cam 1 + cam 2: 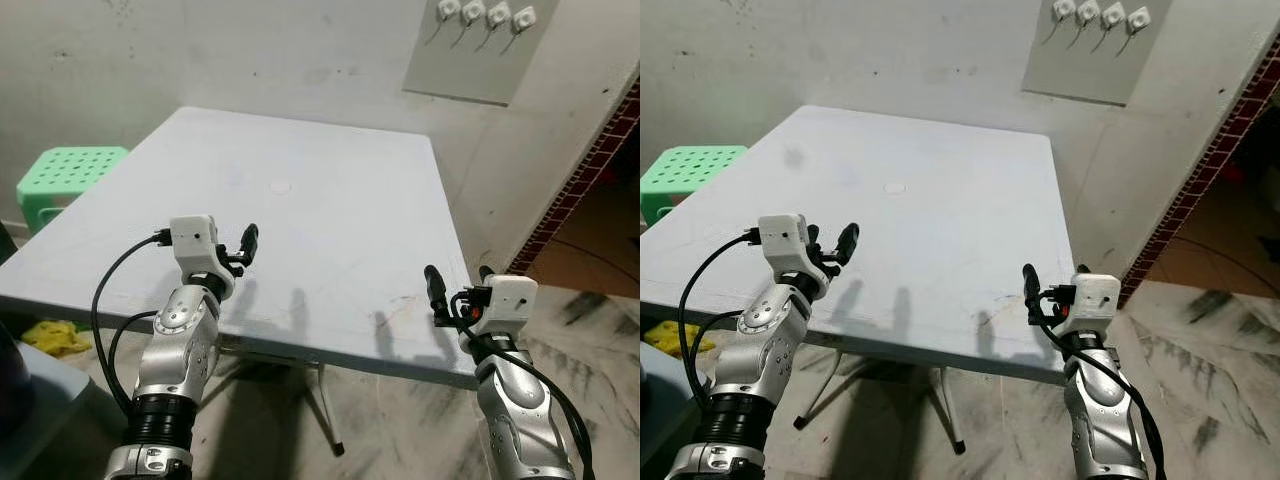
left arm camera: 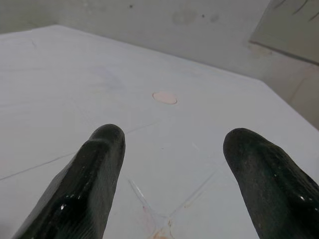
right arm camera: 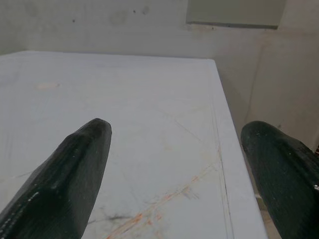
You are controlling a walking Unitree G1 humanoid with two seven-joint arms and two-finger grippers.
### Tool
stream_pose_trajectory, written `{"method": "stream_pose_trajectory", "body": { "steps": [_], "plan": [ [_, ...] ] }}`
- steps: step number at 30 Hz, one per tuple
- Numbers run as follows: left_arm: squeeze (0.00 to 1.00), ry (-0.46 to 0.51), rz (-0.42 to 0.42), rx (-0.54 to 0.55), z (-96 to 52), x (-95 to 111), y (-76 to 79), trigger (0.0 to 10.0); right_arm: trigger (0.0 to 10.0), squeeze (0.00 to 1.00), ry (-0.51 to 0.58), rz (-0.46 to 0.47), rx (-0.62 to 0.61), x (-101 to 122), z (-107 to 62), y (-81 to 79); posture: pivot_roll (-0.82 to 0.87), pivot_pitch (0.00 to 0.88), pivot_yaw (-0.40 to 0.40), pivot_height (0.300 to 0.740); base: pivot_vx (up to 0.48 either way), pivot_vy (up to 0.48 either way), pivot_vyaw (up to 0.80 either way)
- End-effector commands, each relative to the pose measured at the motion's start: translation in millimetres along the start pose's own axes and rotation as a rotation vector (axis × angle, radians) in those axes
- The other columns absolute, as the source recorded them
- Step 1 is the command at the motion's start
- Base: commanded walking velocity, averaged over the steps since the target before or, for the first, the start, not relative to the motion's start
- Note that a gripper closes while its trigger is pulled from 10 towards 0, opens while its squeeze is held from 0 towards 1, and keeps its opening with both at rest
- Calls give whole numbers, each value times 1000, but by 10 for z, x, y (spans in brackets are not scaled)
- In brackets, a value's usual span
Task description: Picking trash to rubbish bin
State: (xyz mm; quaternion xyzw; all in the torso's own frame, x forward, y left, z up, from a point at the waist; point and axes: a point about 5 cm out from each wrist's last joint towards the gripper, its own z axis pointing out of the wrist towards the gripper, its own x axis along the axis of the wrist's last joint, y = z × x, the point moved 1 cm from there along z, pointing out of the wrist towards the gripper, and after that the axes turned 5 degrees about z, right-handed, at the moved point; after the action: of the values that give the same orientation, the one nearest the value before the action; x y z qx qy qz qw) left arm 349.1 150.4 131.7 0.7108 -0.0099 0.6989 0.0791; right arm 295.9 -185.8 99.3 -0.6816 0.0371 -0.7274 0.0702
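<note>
A pale grey square table (image 1: 340, 230) stands in front of me, bare except for a small round pale mark (image 1: 280, 186) near its middle. My left gripper (image 1: 236, 250) is held over the table's near left edge. It is open, and in the left wrist view the left gripper (image 2: 174, 134) has nothing between its fingers, with the round mark (image 2: 165, 97) beyond them. Over the table's near right corner, my right gripper (image 1: 459, 282) is also open and empty, as the right gripper (image 3: 178, 127) shows in its wrist view. A crumpled yellow scrap (image 1: 55, 338) lies on the floor under the table's left side.
A green plastic stool (image 1: 65, 175) stands left of the table by the wall. A dark rounded object (image 1: 12, 385) and a grey-blue surface (image 1: 55, 405) sit at the lower left. Folding table legs (image 1: 322, 405) stand below. A doorway with a brick-tiled edge (image 1: 590, 160) opens at right.
</note>
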Motion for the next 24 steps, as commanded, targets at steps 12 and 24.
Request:
{"method": "stream_pose_trajectory", "body": {
  "steps": [12, 24],
  "plan": [
    [0, 54, 29, -72, -151, -2, 93, 10000, 10000, 0, -1, -1, 61, -3, -145, 21, -39, 0, -83, 740, 0, 0, 0],
    [0, 41, 6, -90, -185, -3, 139, 10000, 10000, 0, -6, 5, 81, 2, -159, -5, -36, 0, -85, 740, -56, 0, 0]
  ]
}}
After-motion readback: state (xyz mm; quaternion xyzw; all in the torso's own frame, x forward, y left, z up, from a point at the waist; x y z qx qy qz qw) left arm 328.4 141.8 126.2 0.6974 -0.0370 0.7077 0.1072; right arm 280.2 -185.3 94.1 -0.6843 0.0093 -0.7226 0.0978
